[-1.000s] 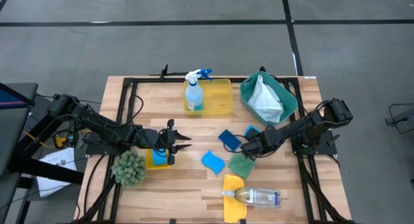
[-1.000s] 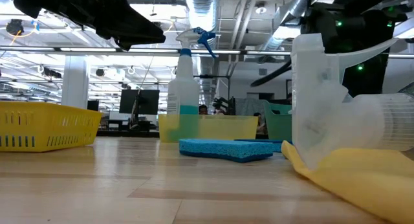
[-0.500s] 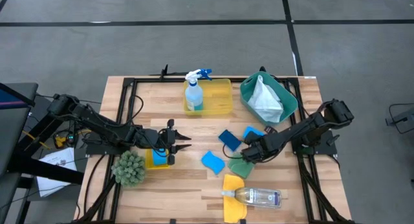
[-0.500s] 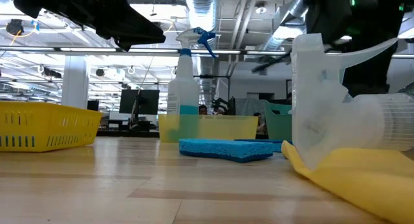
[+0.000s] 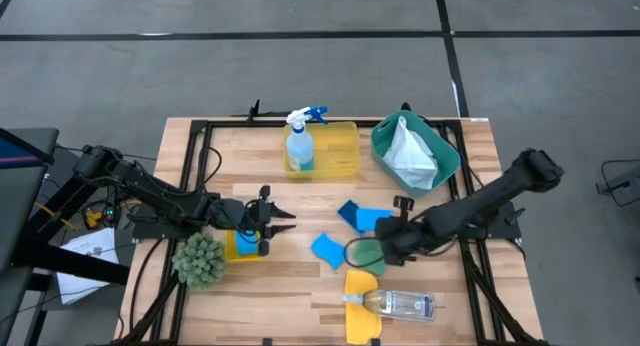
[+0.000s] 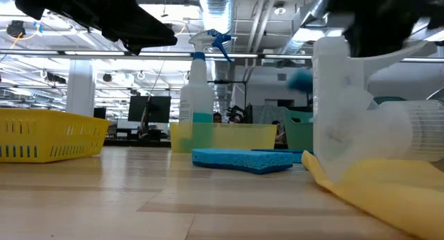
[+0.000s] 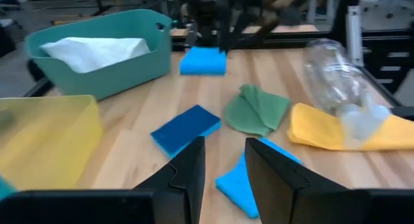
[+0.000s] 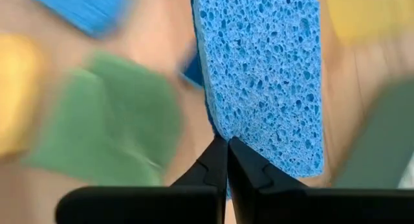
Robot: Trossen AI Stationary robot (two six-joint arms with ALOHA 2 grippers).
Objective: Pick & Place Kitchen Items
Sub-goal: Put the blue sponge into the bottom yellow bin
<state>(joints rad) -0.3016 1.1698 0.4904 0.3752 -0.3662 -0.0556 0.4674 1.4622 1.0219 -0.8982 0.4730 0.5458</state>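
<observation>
Nearest the front edge of the table (image 5: 200, 296), a clear bottle (image 5: 400, 305) lies on its side, long axis running left to right, neck to the left, resting on a yellow cloth (image 5: 361, 291). No writing on its label can be read. Just beyond it a green cloth (image 5: 368, 253) lies flat, with a light blue sponge (image 5: 328, 250) to its left.

Right above that green cloth is the right gripper (image 8: 227, 143), its fingers pressed together on the edge of another blue sponge (image 8: 262, 75), pinching it. In the right wrist view the sponge stands up from the fingertips, its long axis in line with the fingers, lifted clear of the wood. In the high view this sponge (image 5: 375, 220) sits to the left of the gripper, beside a darker blue sponge (image 5: 351, 213) that lies on the table.

Over on the left side, the left gripper (image 5: 282, 220) waits level above the table with its fingers slightly apart and nothing between them, beside a small yellow tray (image 5: 243, 245) and a spiky green ball (image 5: 199, 259).

Farther back, a spray bottle (image 5: 299, 141) of blue liquid stands upright in a yellow tray (image 5: 340, 151), nozzle pointing right. Far right, a teal bin (image 5: 440, 151) holds a white cloth (image 5: 409, 151).
</observation>
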